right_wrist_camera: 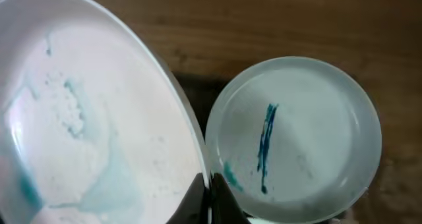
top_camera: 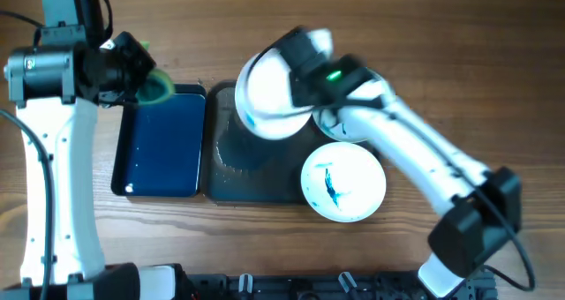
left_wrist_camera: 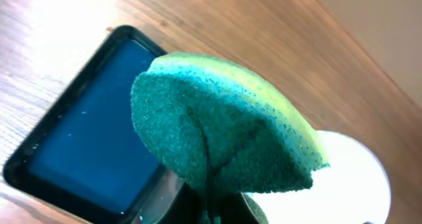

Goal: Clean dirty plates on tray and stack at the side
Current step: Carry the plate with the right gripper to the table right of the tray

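My right gripper (top_camera: 305, 86) is shut on the rim of a white plate (top_camera: 269, 101) and holds it tilted above the dark grey tray (top_camera: 231, 172). In the right wrist view this plate (right_wrist_camera: 86, 118) shows faint teal smears, with the jaws (right_wrist_camera: 208, 197) pinching its edge. A second plate (top_camera: 342, 181) with a blue streak lies flat at the tray's right end; it also shows in the right wrist view (right_wrist_camera: 297, 138). My left gripper (top_camera: 146, 81) is shut on a green and yellow sponge (left_wrist_camera: 217, 132) over the far end of the blue tray. A third plate is also in view.
A narrower glossy blue tray (top_camera: 159, 146) lies just left of the grey tray and shows in the left wrist view (left_wrist_camera: 92, 145). Bare wooden table (top_camera: 459, 62) lies to the right and far side. The right arm crosses above the tray's right end.
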Action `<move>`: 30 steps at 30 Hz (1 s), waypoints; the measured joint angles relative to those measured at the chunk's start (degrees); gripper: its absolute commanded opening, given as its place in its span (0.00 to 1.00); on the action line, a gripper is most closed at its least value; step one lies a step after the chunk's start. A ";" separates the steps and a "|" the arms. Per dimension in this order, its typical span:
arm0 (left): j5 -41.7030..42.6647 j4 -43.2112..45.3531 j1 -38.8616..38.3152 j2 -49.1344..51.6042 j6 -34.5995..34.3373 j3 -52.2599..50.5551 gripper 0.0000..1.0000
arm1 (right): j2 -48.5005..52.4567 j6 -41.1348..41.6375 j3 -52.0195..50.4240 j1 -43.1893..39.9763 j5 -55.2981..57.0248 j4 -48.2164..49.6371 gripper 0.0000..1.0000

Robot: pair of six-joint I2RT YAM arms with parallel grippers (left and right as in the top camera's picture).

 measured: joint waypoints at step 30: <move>0.68 17.03 -14.86 21.99 -0.04 0.00 0.04 | -8.31 -4.22 -35.21 -59.69 -20.20 2.29 0.43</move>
